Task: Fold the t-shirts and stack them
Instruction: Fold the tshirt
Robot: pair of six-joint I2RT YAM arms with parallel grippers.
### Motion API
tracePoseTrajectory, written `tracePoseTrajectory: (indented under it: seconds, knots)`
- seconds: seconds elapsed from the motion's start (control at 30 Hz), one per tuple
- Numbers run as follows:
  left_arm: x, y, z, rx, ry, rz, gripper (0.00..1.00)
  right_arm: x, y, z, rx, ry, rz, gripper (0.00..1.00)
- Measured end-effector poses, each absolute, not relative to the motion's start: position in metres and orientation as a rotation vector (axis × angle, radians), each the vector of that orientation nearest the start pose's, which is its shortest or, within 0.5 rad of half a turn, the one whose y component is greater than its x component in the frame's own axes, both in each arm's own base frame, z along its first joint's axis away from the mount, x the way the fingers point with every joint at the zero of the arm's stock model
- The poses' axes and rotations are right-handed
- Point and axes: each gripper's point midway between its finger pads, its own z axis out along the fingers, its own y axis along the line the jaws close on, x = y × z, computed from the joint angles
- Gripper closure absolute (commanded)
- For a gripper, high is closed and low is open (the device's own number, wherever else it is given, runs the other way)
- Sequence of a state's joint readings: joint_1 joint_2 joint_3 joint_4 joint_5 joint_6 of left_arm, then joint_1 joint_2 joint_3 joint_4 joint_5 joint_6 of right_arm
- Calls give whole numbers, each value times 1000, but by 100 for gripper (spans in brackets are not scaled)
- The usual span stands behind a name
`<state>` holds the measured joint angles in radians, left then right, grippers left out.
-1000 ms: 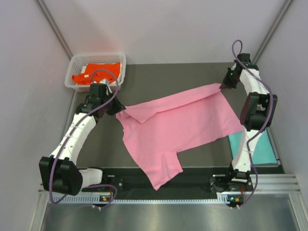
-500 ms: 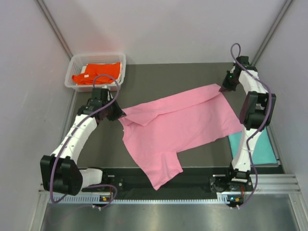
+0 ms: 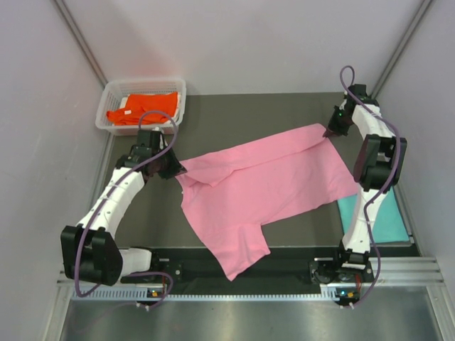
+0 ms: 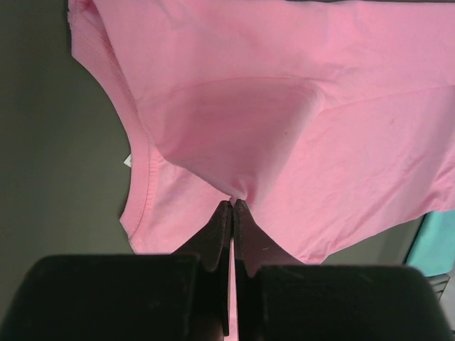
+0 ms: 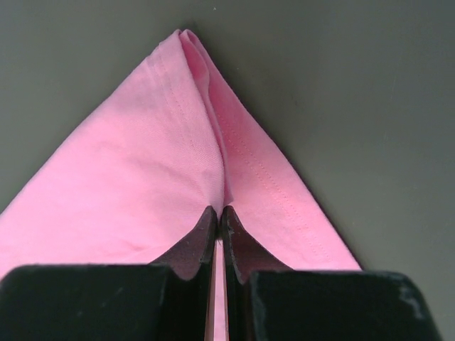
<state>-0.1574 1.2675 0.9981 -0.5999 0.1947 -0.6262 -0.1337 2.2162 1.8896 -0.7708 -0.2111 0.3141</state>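
A light pink t-shirt (image 3: pixel 263 188) lies spread across the dark table, one sleeve reaching the near edge. My left gripper (image 3: pixel 175 169) is shut on the shirt's left shoulder by the collar, and the pinch shows in the left wrist view (image 4: pixel 233 204). My right gripper (image 3: pixel 329 130) is shut on the shirt's far right hem corner, seen in the right wrist view (image 5: pixel 217 210). A folded teal t-shirt (image 3: pixel 384 217) lies at the right edge, partly behind the right arm. A bright orange t-shirt (image 3: pixel 141 106) lies in the basket.
A white plastic basket (image 3: pixel 111 91) stands at the table's far left corner, close behind my left arm. White walls enclose the table on three sides. A metal rail (image 3: pixel 242 288) runs along the near edge.
My left gripper has shifted slightly toward the near side with the shirt's shoulder. My right gripper has barely moved. The shirt lies nearly as before.
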Motion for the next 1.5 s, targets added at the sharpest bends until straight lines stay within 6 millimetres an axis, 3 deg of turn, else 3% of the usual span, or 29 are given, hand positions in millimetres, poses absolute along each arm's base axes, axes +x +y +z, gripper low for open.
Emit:
tracePoseTrajectory:
  seconds: [0.27,0.63,0.73,0.83,0.87,1.0,1.07,1.13,1.23,1.27,1.3,1.37,1.43,1.5]
  knots:
    - [309,-110,152,-490,2461,-591,100,507,-19,63,538,2626,337,99]
    - [304,-111,148,-490,2482,-601,100,502,-27,38,582,2683,266,94]
    - [303,-111,148,-490,2487,-600,100,500,-31,29,606,2710,229,83]
    - [301,-112,146,-482,2498,-604,100,502,-38,34,612,2709,174,64]
    - [300,-112,145,-481,2503,-605,100,502,-41,36,609,2708,147,53]
    - [296,-114,142,-480,2519,-616,100,500,-37,53,564,2682,92,45]
    - [296,-114,140,-480,2526,-618,100,492,-14,66,529,2652,164,41]
    - [296,-114,137,-481,2536,-617,100,478,30,83,461,2599,308,40]
    - [297,-114,132,-477,2557,-608,100,443,135,110,252,2521,603,44]
    - [298,-114,130,-473,2561,-604,100,429,177,117,166,2493,716,59]
    - [300,-114,130,-469,2564,-599,100,419,206,120,102,2473,801,65]
    - [306,-114,130,-451,2565,-590,100,389,270,119,-15,2459,985,72]
    - [316,-114,133,-434,2560,-579,100,362,310,107,-72,2489,1117,79]
    - [329,-114,136,-409,2545,-565,100,347,333,94,-83,2521,1198,85]
